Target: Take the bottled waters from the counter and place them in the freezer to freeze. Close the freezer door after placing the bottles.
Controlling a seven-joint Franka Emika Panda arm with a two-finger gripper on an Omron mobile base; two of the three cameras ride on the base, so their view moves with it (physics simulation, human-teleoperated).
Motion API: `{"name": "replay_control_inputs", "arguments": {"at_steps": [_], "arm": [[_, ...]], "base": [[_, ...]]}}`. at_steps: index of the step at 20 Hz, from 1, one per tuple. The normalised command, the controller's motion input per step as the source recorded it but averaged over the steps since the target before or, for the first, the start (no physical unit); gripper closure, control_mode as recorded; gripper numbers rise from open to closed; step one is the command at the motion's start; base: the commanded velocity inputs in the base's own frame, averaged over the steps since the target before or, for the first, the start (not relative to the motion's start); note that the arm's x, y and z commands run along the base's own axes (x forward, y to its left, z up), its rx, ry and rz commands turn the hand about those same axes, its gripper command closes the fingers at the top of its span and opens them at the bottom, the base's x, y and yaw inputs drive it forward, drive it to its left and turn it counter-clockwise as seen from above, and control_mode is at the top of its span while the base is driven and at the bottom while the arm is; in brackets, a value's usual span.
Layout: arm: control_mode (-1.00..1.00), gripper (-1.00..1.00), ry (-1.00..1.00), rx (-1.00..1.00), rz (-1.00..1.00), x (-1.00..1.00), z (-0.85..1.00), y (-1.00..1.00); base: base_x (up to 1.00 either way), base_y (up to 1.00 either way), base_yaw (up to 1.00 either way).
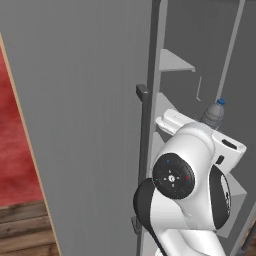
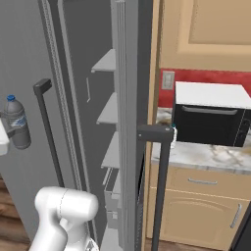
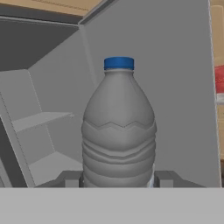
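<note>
My gripper is shut on a smoky grey, blue-capped bottled water, which it holds upright by the lower body. One dark fingertip shows on each side of the bottle. The bottle hangs in front of the open freezer, level with its grey inner shelves. In the right base view the bottle and gripper sit at the left edge. The freezer door stands open, edge-on, its dark bar handle to the right. A small bottle-like thing stands on the counter, mostly hidden by that handle.
A black-fronted oven with a white top sits on the marble counter, above tan cabinets. To the left of the opening is a large grey door panel with a dark handle. A red wall and wooden floor lie at the far left.
</note>
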Motion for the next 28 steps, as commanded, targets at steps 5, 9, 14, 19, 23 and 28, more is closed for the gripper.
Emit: {"name": "replay_control_inputs", "arguments": {"at_steps": [5,9,14,19,23,28], "arm": [[1.00,1.00,0.00,0.00,0.00,0.00,0.00,0.00],[1.00,1.00,0.00,0.00,0.00,0.00,0.00,0.00],[1.00,1.00,0.00,0.00,0.00,0.00,0.00,0.00],[1.00,1.00,0.00,0.00,0.00,0.00,0.00,0.00],[1.00,1.00,0.00,0.00,0.00,0.00,0.00,0.00],[-1.00,1.00,0.00,0.00,0.02,0.10,0.00,-0.02]], "base": [[0.19,-0.23,0.00],[0.02,0.00,0.00],[0.00,0.00,0.00],[0.00,0.00,0.00],[0.00,0.00,0.00],[0.00,0.00,0.00]]}}
